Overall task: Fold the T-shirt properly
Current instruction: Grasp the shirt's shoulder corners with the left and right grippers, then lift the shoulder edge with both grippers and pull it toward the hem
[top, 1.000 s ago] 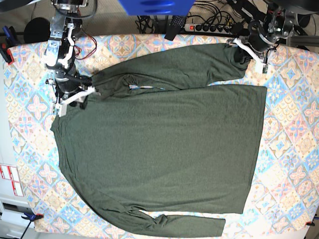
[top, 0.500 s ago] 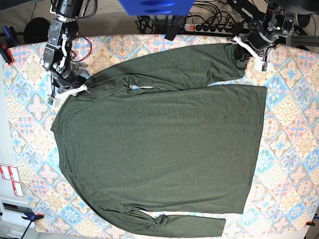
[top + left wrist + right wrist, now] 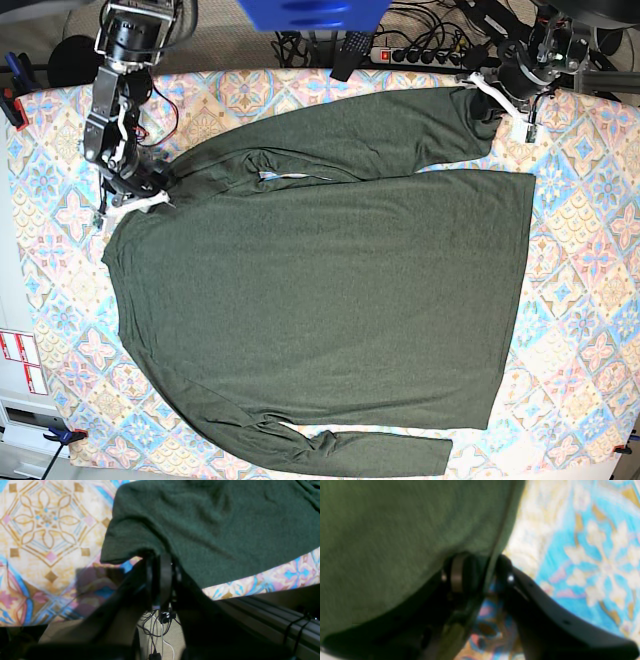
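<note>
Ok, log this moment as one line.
stage: sleeve spread | T-shirt: flat on table | left gripper: shut on sleeve cuff | right gripper: part open at shoulder edge

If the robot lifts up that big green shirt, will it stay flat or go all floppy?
Probably floppy: the T-shirt drapes and sags over the left gripper that pinches it. It looks thin and light, with soft wrinkles near the sleeve. It likely drags on the patterned tablecloth rather than sliding.
</note>
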Robot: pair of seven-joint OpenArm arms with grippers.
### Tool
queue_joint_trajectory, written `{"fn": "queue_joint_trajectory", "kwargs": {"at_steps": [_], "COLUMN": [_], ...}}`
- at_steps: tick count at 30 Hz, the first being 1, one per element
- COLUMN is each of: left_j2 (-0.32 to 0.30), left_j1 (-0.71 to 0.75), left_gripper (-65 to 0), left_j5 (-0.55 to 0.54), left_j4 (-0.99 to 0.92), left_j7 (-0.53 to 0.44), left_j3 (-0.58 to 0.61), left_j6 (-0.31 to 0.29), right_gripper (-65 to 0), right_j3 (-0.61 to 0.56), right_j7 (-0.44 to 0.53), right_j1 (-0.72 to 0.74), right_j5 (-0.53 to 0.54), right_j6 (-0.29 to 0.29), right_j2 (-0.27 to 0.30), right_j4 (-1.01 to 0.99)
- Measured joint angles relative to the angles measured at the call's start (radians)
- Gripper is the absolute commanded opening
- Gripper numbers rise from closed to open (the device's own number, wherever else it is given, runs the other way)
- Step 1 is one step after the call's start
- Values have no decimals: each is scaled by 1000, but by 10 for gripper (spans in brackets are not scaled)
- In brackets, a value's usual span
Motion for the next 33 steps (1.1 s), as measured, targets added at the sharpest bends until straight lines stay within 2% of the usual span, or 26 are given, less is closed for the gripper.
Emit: {"fn": "queue_joint_trajectory", "kwargs": {"at_steps": [5, 7, 10, 18, 26, 33], "left_j2": [0, 0, 0, 0, 3, 6], "left_j1": [-1, 0, -1, -6, -12, -119], "left_gripper": [-650, -650, -650, -650, -650, -650], "left_j5": [0, 0, -1, 0, -5, -1], "left_j4": [0, 0, 0, 11, 161, 165], "left_j7": [-1, -1, -1, 3, 0, 3], "left_j3": [0, 0, 0, -101, -176, -183], "left_j6": [0, 0, 0, 3, -7, -5], "right_gripper": [-470, -528, -650, -650, -650, -650], "right_j3": [0, 0, 0, 35, 70, 69], "right_j7": [4, 2, 3, -28, -27, -27], "right_j1": [2, 2, -4, -17, -12, -7], "right_j5": [3, 3, 3, 3, 2, 3], "right_j6": [1, 0, 0, 3, 0, 0], "right_j2": [0, 0, 0, -11, -6, -8], "right_j4": [-4, -1, -1, 85, 148, 155]}}
